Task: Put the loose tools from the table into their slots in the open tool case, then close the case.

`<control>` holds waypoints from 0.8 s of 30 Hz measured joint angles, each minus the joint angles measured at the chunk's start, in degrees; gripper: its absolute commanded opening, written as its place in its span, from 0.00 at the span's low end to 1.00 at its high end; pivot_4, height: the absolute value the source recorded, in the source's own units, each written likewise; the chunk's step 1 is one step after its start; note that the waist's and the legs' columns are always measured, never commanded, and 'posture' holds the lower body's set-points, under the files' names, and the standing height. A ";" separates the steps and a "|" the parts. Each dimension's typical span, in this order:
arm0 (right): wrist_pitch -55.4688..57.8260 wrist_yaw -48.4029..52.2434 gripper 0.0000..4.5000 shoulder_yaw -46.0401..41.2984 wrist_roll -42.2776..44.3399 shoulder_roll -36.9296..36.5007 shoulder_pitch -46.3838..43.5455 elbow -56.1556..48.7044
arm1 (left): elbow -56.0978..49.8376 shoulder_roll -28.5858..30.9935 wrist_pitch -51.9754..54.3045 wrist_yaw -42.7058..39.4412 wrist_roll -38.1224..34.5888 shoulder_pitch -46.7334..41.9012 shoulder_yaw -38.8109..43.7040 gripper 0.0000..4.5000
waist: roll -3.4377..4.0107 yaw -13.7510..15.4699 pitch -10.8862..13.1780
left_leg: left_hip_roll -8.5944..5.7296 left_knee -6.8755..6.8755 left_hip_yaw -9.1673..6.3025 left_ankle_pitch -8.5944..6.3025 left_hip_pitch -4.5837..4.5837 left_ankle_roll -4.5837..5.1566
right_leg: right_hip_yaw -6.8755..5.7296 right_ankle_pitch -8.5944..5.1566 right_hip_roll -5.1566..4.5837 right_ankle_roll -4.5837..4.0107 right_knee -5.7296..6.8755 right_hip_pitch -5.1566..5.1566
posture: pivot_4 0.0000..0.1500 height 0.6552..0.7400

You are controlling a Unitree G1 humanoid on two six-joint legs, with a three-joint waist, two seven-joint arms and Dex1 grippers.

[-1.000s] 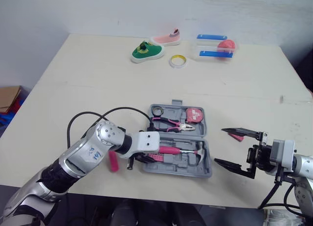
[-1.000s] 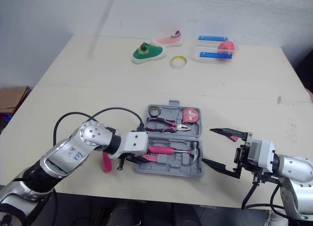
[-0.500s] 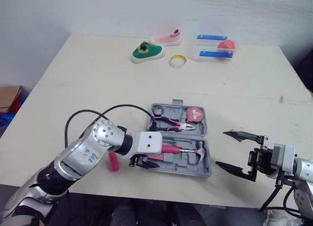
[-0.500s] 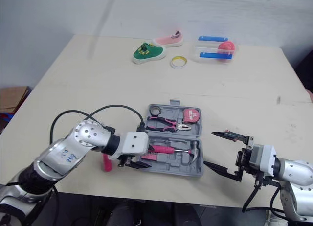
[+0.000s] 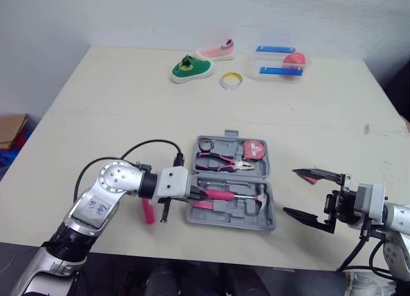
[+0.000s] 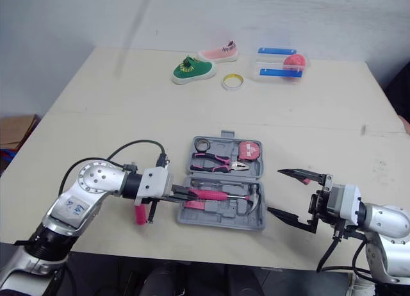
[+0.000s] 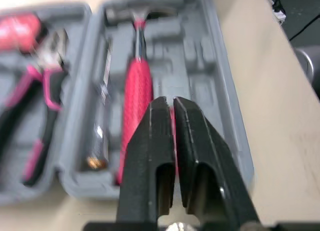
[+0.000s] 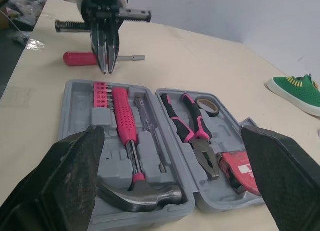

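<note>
Right now my left end effector (image 7: 168, 103), pinched shut and empty, hovers at the left edge of the open grey plastic tool case (image 5: 232, 220), a pink-handled screwdriver (image 5: 148, 213) lies on the tabletop (image 5: 128, 116) beside it, and my right end effector (image 5: 291, 191) gapes wide, empty.

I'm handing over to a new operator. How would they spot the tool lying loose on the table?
Find the open grey case near the front edge of the table. Just past its left end, flat on the bare tabletop, lies the screwdriver. It has a pink-red handle and a thin metal shaft, and unlike the hammer and pliers, it sits outside the case.
</note>
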 measured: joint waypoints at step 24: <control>-3.20 -0.84 1.00 -2.74 -0.24 0.05 2.25 6.05 | 3.46 -7.11 6.74 0.98 -5.86 1.14 2.86 0.13 | 0.30 0.27 -0.23 | -0.25 -0.41 -0.61 -0.44 0.73 0.50 | -0.98 0.08 -0.58 -0.31 -0.87 1.35 | 1.00 1.00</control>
